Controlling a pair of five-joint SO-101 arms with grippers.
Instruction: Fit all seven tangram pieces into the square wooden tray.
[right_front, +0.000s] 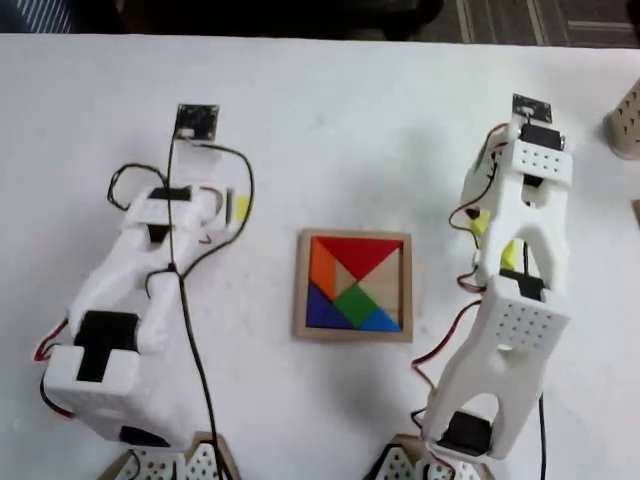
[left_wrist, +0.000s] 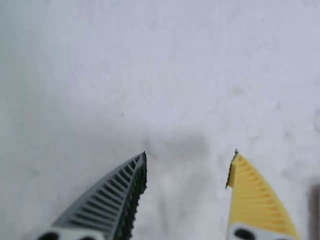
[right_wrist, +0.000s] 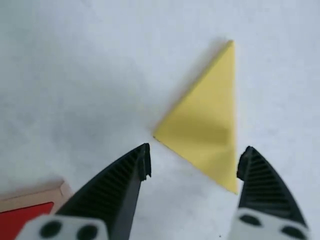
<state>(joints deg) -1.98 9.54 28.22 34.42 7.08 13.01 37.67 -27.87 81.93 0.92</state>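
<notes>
One yellow triangle (right_wrist: 207, 117) lies flat on the white desk (right_front: 300, 120), outside the wooden tray (right_front: 353, 336).
At the centre of the high view, the tray holds red, orange, green and blue tangram pieces (right_front: 355, 285). The right hand (right_wrist: 196, 149) hangs wide open over the triangle's edge, gripping nothing. The left hand (left_wrist: 189, 153), at frame left, gapes above the desk, holding nothing.

Right arm (right_front: 515, 320) is overhanging the yellow triangle (right_wrist: 207, 117). Right gripper (right_wrist: 196, 149) is sitting just short of it, jaws apart, tray (right_front: 301, 285) corner close by. 2 bare table strips are flanking the tray. Left arm (right_front: 130, 290) and cable (right_front: 195, 350) are crowding the left side. Left gripper (left_wrist: 189, 153) is hanging spread over bare surface.
</notes>
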